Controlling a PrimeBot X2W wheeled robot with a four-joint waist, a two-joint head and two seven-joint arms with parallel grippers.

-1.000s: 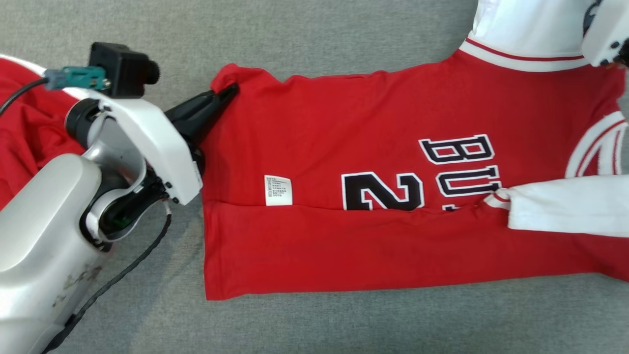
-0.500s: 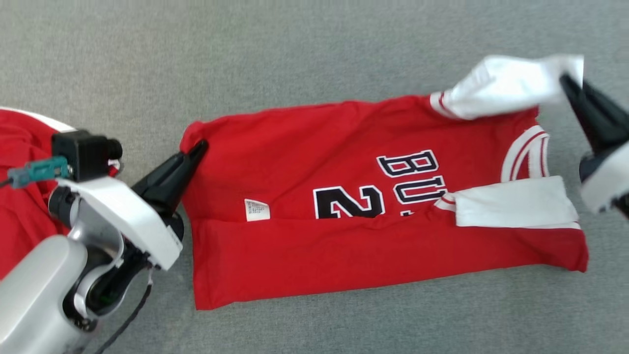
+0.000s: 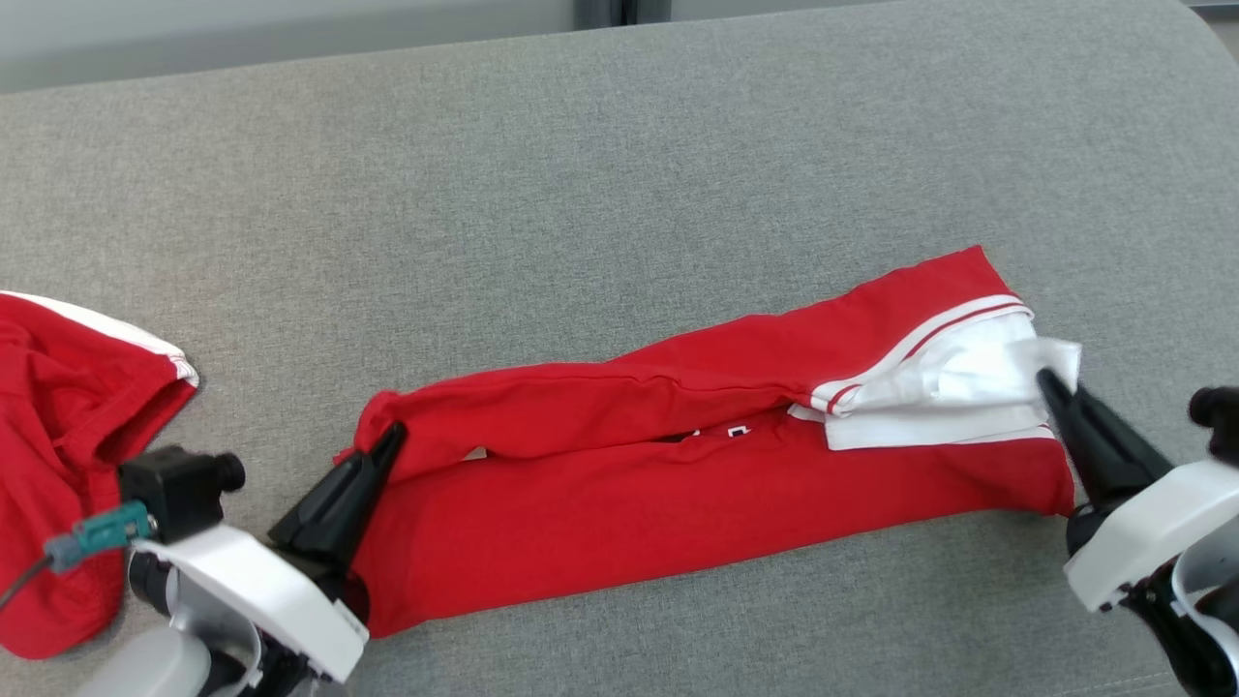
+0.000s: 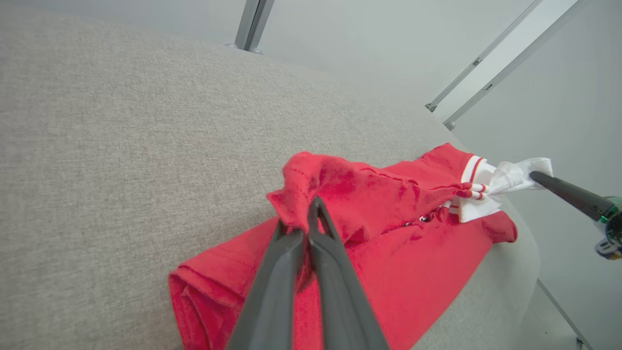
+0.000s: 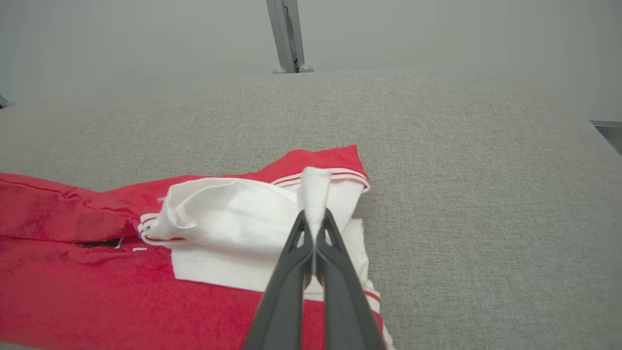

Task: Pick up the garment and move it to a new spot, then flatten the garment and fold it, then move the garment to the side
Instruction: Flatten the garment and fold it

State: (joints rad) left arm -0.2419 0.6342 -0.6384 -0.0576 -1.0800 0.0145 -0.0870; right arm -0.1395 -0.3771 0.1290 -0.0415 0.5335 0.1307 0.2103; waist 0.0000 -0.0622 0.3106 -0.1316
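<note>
The garment (image 3: 678,484) is a red jersey with white sleeves, lying as a long folded strip across the grey table. My left gripper (image 3: 392,438) is shut on its red hem corner at the strip's left end, also seen pinched between the fingers of the left gripper (image 4: 311,209) in the left wrist view. My right gripper (image 3: 1047,379) is shut on the white sleeve (image 3: 968,373) at the right end; in the right wrist view the right gripper (image 5: 315,216) pinches a tuft of that white sleeve (image 5: 233,204). The upper layer is folded toward me over the lower one, hiding the lettering.
A second red garment (image 3: 58,465) with white trim lies bunched at the table's left edge. The grey cloth table (image 3: 619,174) stretches behind the jersey. Metal frame legs (image 5: 289,36) stand beyond its far edge.
Both grippers have carried the far edge of the jersey toward me, folding it over so the number and letters are covered. The head camera has also tilted, showing more table.
</note>
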